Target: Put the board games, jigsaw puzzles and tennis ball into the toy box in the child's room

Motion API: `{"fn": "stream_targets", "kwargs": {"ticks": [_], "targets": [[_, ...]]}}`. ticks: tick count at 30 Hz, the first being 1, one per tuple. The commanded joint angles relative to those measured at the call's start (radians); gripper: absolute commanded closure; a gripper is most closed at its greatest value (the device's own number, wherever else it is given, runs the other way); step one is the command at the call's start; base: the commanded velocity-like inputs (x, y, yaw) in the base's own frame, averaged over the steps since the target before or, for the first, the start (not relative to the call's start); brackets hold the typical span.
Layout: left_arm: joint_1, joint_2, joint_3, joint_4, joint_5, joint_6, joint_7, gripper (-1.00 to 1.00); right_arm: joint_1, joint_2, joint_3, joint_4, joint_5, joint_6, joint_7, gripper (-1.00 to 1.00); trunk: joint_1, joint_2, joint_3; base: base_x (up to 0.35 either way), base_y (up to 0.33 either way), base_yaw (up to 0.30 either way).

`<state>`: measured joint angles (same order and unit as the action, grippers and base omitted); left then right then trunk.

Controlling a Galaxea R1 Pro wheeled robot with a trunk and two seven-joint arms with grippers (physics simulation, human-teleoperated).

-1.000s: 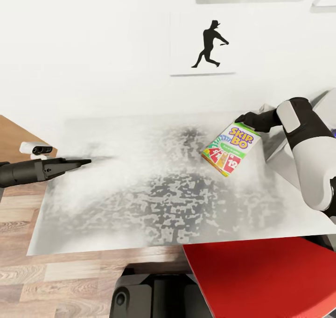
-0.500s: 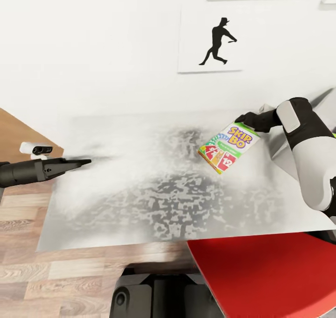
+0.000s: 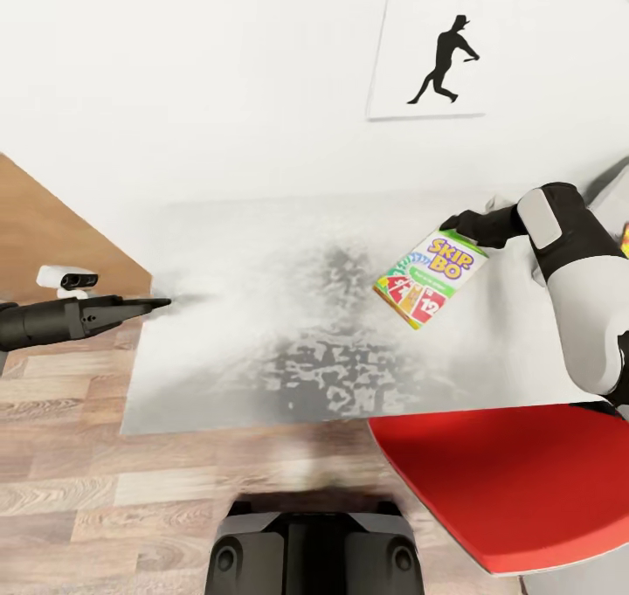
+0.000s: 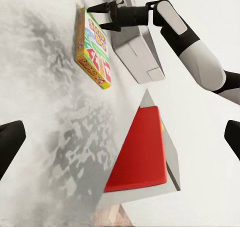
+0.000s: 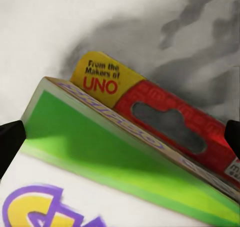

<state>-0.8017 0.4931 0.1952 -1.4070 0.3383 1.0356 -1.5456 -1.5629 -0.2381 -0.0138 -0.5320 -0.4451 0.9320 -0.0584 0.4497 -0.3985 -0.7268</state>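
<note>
Skip-Bo box [image 3: 430, 279] pinched at top edge by right jaws; left jaws spread.

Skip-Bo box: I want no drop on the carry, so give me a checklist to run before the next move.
1. Right claw on the Skip-Bo box: ok, it pinches the top edge.
2. Box clear of the bed: ok, it hangs tilted above it.
3. Grip firmness: cannot tell, it holds only a thin edge.
4. Left claw free: ok, open, holding nothing.
5. Toy box within reach: cannot tell.
6. Other board game on the bed: none in view.
</note>
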Motion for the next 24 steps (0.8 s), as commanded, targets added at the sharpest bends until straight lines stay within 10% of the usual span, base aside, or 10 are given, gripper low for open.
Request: {"fn": "stream_targets", "kwargs": {"ticks": [1, 24], "targets": [[-0.001, 0.001, 0.0, 0.0, 0.0, 0.011, -0.004, -1.0, 0.0, 0.0, -0.002, 0.0, -0.014, 0.004, -0.006, -1.0, 0.0, -0.001, -0.001, -0.195, 0.227, 0.0], [-0.001, 0.001, 0.0, 0.0, 0.001, 0.011, -0.004, -1.0, 0.0, -0.007, -0.002, 0.0, -0.015, 0.005, -0.003, -1.0, 0.0, -0.001, -0.001, -0.198, 0.23, 0.0]]}}
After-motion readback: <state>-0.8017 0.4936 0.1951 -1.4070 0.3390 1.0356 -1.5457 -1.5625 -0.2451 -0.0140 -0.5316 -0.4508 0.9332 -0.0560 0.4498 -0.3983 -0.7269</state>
